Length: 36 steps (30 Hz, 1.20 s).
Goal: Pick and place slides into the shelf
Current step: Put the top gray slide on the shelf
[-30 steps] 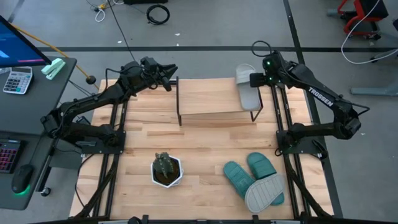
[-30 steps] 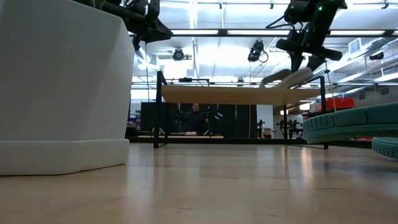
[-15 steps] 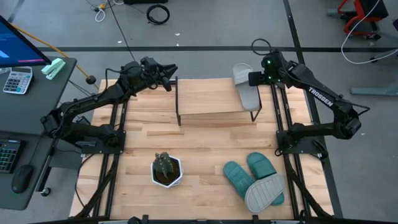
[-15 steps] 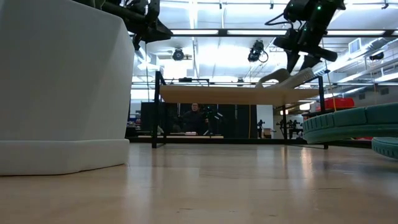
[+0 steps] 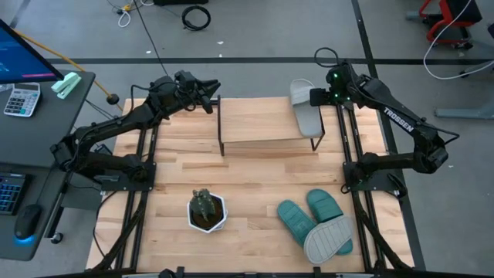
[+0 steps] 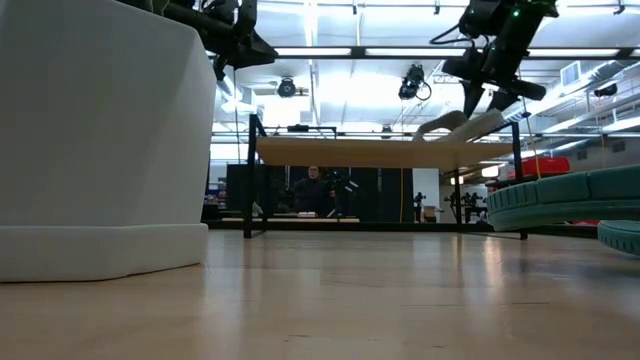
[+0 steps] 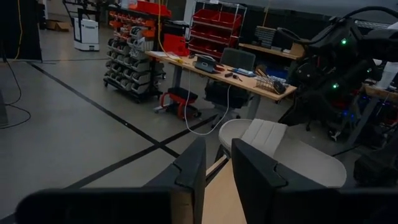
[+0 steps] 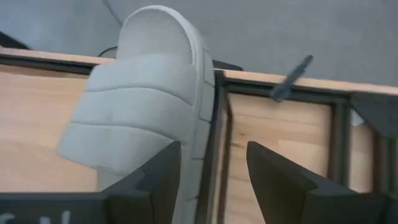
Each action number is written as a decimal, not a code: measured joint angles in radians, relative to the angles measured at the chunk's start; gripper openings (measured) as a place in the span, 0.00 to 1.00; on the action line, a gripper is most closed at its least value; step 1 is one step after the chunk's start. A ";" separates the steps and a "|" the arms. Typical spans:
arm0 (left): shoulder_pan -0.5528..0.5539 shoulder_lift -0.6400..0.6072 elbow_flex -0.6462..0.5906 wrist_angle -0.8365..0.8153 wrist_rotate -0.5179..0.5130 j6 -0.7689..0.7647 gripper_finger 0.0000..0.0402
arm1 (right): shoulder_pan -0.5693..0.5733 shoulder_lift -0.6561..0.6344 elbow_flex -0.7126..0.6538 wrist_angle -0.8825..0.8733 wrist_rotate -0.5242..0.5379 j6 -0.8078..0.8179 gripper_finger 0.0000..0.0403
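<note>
Two grey slides point(image 5: 306, 107), two teal point(image 5: 296, 219), one shelf point(image 5: 262, 120).

Low view: white pot point(image 6: 100, 140) was cut off at top and left edge, plant hidden. Teal slides point(image 6: 560, 200) ran off the right edge. High view: grey slide point(image 5: 328, 239) covered part of the teal pair. Right wrist view: white slide's point(image 8: 146, 93) heel was hidden behind right pincer point(image 8: 211, 180); grip contact couldn't be told. Person point(image 6: 315, 190) under shelf point(image 6: 380, 152) too small.
</note>
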 joint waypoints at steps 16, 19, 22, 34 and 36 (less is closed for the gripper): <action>0.000 0.000 0.000 -0.015 0.000 -0.006 0.22 | 0.006 0.000 0.000 0.006 -0.072 -0.034 0.47; 0.000 0.000 0.000 -0.015 0.000 -0.006 0.20 | 0.000 0.002 0.000 -0.034 -0.068 -0.035 0.47; 0.000 0.000 0.000 -0.016 0.000 -0.006 0.20 | 0.001 -0.003 0.000 -0.035 -0.057 -0.036 0.47; 0.000 0.000 0.000 -0.016 0.000 -0.004 0.22 | 0.019 -0.024 0.104 -0.024 -0.042 -0.386 0.47; 0.000 0.000 0.000 -0.017 0.000 -0.004 0.22 | 0.049 -0.025 0.117 -0.024 -0.044 -0.548 0.47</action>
